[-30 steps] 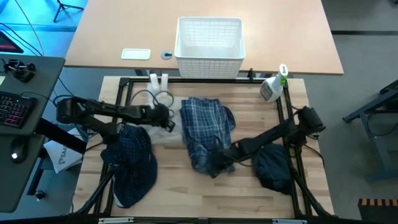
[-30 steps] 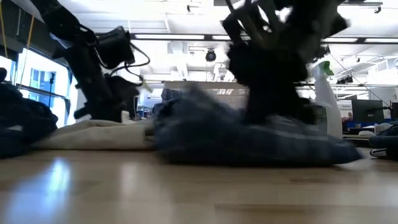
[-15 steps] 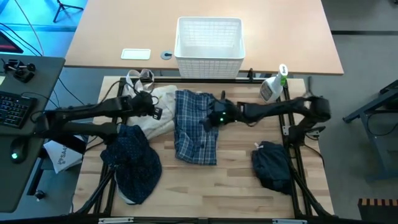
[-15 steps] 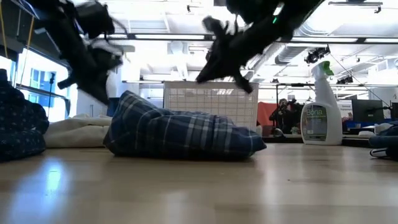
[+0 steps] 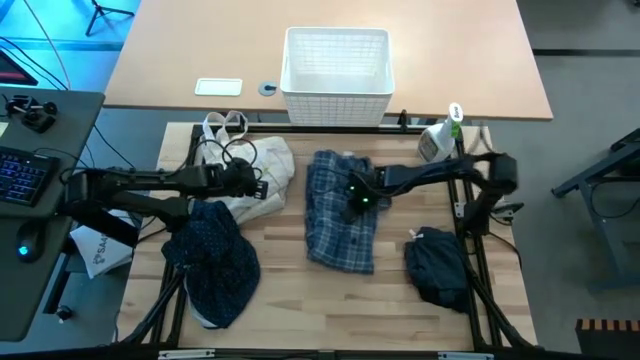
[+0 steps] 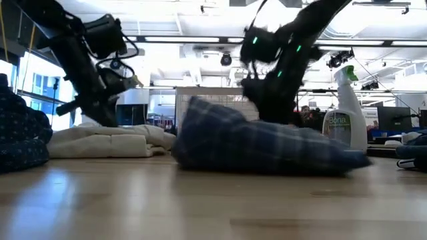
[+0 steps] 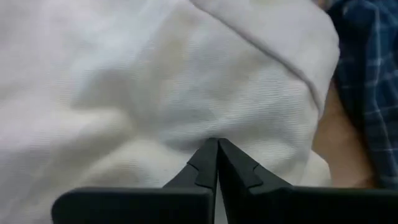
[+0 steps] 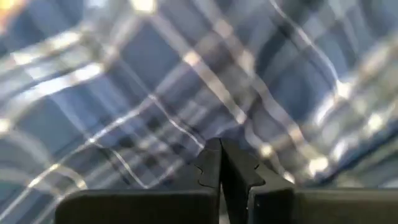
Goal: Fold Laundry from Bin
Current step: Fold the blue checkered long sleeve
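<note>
The wooden worktop carries the whole spread, with the white lattice bin standing off it on the desk behind, seemingly empty from above. The plaid shirt lies roughly in the middle of the worktop, a loose oblong whose long axis runs from the bin side toward the front edge; it is bunched and rumpled rather than flat, humped at one end in the low view. The right tool sits directly over that shirt's upper half, its fingers pressed together with plaid cloth filling the wrist view right up to the tips — whether a pinch of fabric is caught between them I cannot tell. So the right arm is plainly the nearer one, and the shirt stretches away from the tool toward the front edge. The left tool is also closed, resting over the cream cloth bag, with the shirt's near edge just beside it. To the front left lies the navy dotted shirt in a heap, and to the front right the plain dark navy piece, crumpled — the first close beside the left tool, the second well apart from the tools. A spray bottle stands at the back right corner.
</note>
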